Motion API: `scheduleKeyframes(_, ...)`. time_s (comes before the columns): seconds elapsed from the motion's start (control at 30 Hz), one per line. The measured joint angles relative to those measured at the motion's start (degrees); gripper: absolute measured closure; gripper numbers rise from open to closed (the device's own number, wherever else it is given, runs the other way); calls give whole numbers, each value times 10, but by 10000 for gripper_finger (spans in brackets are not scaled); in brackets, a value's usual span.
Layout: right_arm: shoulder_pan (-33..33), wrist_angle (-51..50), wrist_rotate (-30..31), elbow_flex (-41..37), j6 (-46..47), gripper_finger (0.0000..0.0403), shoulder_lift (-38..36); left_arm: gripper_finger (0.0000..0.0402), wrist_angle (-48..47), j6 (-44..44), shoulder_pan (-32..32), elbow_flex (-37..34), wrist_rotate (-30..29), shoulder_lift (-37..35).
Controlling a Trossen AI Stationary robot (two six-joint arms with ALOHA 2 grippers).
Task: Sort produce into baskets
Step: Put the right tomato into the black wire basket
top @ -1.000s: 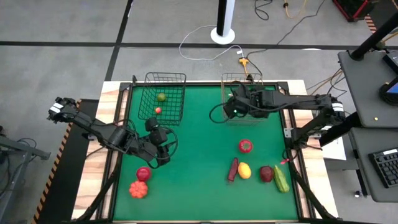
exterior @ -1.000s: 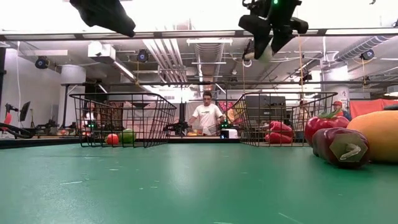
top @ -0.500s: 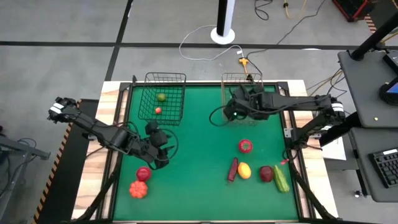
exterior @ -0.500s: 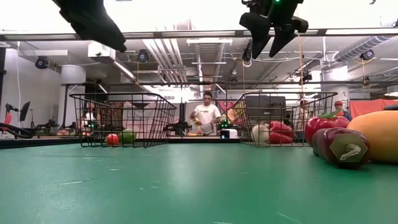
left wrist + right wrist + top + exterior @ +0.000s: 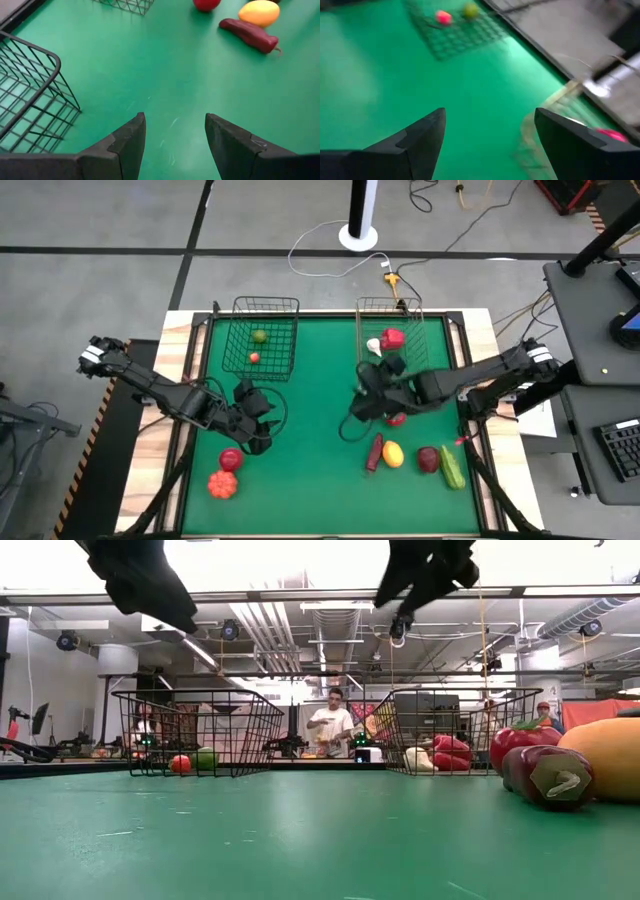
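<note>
Green felt covers my table (image 5: 320, 470), with the two baskets at the far edge. Since a second ago my right gripper (image 5: 362, 405) has left its place over the copper-brown basket (image 5: 412, 325) and now hangs above mid-table, fingers (image 5: 415, 137) apart and empty. A white piece (image 5: 374, 345) that was not in that basket before now lies there beside the red pepper (image 5: 393, 338) — I judge one more item sorted.

My left gripper (image 5: 258, 428) hovers near the front left, fingers (image 5: 122, 145) partly apart with nothing between them, just beside the magenta fruit (image 5: 231, 459) and the orange-red one (image 5: 222, 485).

The black basket (image 5: 262, 340) holds a green piece (image 5: 259, 335) and a small red one (image 5: 254, 357).

Left to sort on the right half: a red piece (image 5: 398, 418) partly under the right arm, a dark red chilli (image 5: 376, 451), a yellow fruit (image 5: 393, 453), a dark red item (image 5: 428, 459) and a green cucumber (image 5: 452, 466) — closely bunched, so neighbours may get nudged.
</note>
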Motion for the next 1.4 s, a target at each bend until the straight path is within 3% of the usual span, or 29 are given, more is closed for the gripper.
scheduleKeyframes(0.2,43,117,-8,-35,-104,106,7,214,50,15,0,0,-7,48)
scheduleKeyframes(0.4,46,179,-44,-64,-138,110,8,214,85,54,0,9,-7,99)
scheduleKeyframes(0.97,46,192,-54,-86,-101,106,7,214,88,155,2,57,-9,152)
scheduleKeyframes(1.1,46,189,-117,-86,-72,110,3,214,89,167,3,57,-10,152)
scheduleKeyframes(1.27,46,194,-253,-86,-58,106,1,214,91,184,5,57,-10,152)
scheduleKeyframes(1.4,47,182,-285,-86,-26,101,1,214,96,191,13,57,-11,152)
